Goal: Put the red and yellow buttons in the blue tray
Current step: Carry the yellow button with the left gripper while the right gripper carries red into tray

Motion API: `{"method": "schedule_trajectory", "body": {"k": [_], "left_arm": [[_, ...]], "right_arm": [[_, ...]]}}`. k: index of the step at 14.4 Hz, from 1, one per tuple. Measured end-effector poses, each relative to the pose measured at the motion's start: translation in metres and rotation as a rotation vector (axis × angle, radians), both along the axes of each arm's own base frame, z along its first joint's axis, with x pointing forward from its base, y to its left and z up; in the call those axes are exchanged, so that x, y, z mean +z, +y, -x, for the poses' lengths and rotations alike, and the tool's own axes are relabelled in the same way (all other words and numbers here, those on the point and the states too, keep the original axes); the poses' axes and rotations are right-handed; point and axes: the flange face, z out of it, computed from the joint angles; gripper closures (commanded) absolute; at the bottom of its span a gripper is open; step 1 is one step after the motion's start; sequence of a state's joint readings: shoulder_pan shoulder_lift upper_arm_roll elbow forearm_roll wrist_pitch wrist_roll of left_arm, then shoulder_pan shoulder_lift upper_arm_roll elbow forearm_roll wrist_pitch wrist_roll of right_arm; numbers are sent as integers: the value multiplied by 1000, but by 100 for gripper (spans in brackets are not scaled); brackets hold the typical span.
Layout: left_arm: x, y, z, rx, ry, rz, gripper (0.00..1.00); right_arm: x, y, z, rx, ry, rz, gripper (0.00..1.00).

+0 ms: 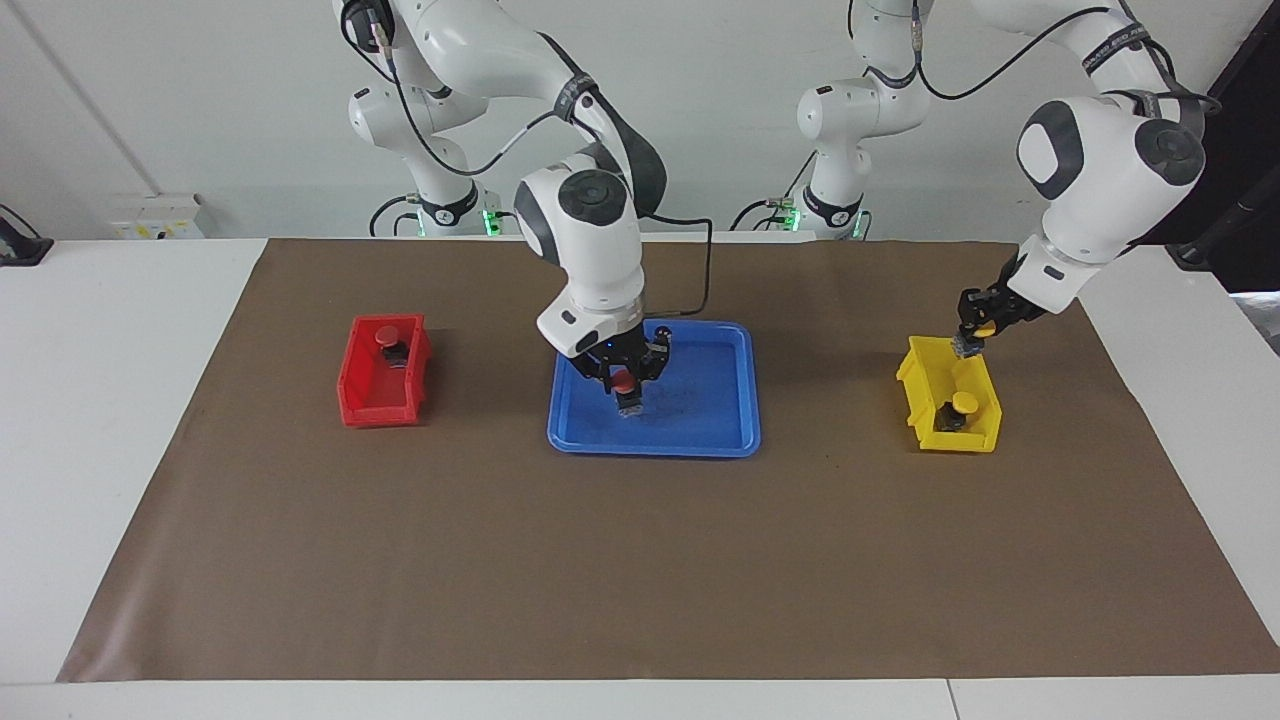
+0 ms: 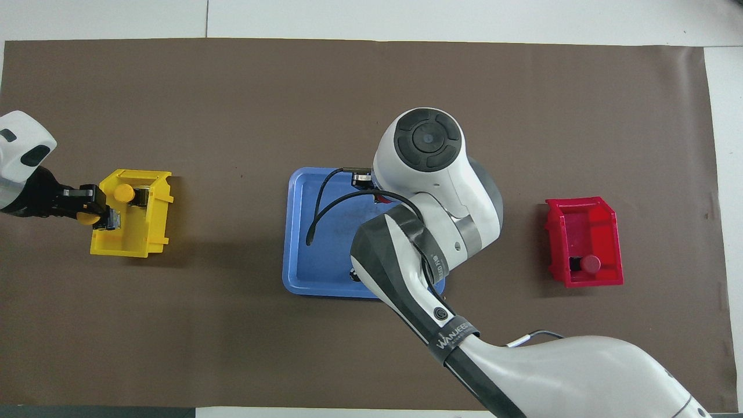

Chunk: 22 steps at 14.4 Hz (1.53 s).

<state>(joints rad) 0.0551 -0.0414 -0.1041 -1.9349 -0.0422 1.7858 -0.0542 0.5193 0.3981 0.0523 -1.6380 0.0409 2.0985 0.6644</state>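
Round red-capped button [image 1: 623, 383], dark blocky base, in right hand [image 1: 625, 392]

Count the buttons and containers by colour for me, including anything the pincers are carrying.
Red buttons: 2, one in the right pincer over the blue tray, one in the red bin.
Yellow buttons: 2, one in the left pincer, one in the yellow bin.
Bins: 2.
Blue trays: 1.
Total: 7.

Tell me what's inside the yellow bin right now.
One yellow button sits in the yellow bin. The left tool holds a second yellow button over its rim. Nothing else shows inside.
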Motion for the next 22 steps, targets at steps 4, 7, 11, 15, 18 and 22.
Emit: {"method": "schedule_trajectory", "body": {"k": [4,7,11,15,18,22], "left_arm": [[-7,-121,14,-7,-11,-4,99],[-26,-175,18,-25,-15,48,99],[-52,-245,30,13,-34,75,99],[-74,-290,41,72,-15,130,99],[-94,-314,45,67,-25,149,99],[-107,-339,47,81,-37,201,99]], "right_arm": [[-17,-3,-2,-5,19,15,77],[-28,-5,0,-8,16,15,72],[-41,-7,6,-6,30,24,39],[-33,-11,1,-14,18,20,32],[2,-51,-22,-22,0,41,30],[56,-162,-40,33,34,66,30]]}}
